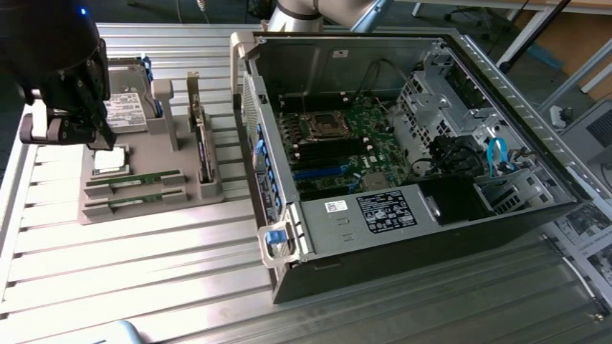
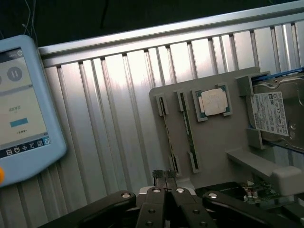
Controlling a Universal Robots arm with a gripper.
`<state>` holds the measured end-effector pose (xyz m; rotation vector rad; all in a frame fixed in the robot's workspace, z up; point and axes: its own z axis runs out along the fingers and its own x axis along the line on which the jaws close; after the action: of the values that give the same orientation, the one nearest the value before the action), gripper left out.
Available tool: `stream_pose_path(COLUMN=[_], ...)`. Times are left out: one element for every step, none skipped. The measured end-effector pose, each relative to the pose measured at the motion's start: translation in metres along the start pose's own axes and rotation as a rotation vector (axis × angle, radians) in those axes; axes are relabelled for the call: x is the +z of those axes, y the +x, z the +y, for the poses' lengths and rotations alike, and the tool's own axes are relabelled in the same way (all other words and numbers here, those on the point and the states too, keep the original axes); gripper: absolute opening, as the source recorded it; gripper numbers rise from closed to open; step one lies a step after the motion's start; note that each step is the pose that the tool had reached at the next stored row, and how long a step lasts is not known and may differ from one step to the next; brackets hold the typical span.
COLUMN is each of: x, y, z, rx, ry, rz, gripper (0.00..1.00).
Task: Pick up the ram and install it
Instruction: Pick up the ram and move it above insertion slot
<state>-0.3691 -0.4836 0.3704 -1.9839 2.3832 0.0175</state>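
Wrist view: end effector (image 2: 165, 176) pressed together, holding nothing, hovering near one end of the ram (image 2: 167, 130) slotted in the gray tray (image 2: 213, 142).

Ribbed bare aluminium, glaring, for the worktop (image 1: 115, 272). Matt grey plastic for the parts holder (image 1: 143, 154). Green circuit board, faintly glossy, in both ram sticks (image 1: 134, 178). Dull silver metal on the processor (image 2: 213, 101); silver metal with a white paper label on the hard drive (image 2: 278, 118). Matt black metal with shiny screws on the tool (image 2: 165, 174). Pale blue plastic around the teach pendant (image 2: 28, 104).
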Motion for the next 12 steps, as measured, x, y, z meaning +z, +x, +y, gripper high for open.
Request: stream_pose_path(x=[0.0000,0.0000,0.0000,0.0000,0.0000,0.0000,0.0000,0.0000,0.0000,0.0000,0.0000,0.0000], y=[0.0000,0.0000,0.0000,0.0000,0.0000,0.0000,0.0000,0.0000,0.0000,0.0000,0.0000,0.0000], z=[0.0000,0.0000,0.0000,0.0000,0.0000,0.0000,0.0000,0.0000,0.0000,0.0000,0.0000,0.0000], rx=[-0.002,-0.002,-0.002,-0.002,-0.002,-0.002,-0.002,-0.002,-0.002,-0.002,-0.002,-0.002], ry=[-0.0001,-0.0001,-0.0001,-0.0002,-0.0001,-0.0001,-0.0002,-0.0002,-0.0001,-0.0001,-0.0001,-0.0001], rz=[0.0000,0.0000,0.0000,0.0000,0.0000,-0.0001,0.0000,0.0000,0.0000,-0.0001,-0.0001,0.0000], gripper=[0.11,0.11,0.11,0.11,0.11,0.11,0.11,0.11,0.11,0.11,0.17,0.24])
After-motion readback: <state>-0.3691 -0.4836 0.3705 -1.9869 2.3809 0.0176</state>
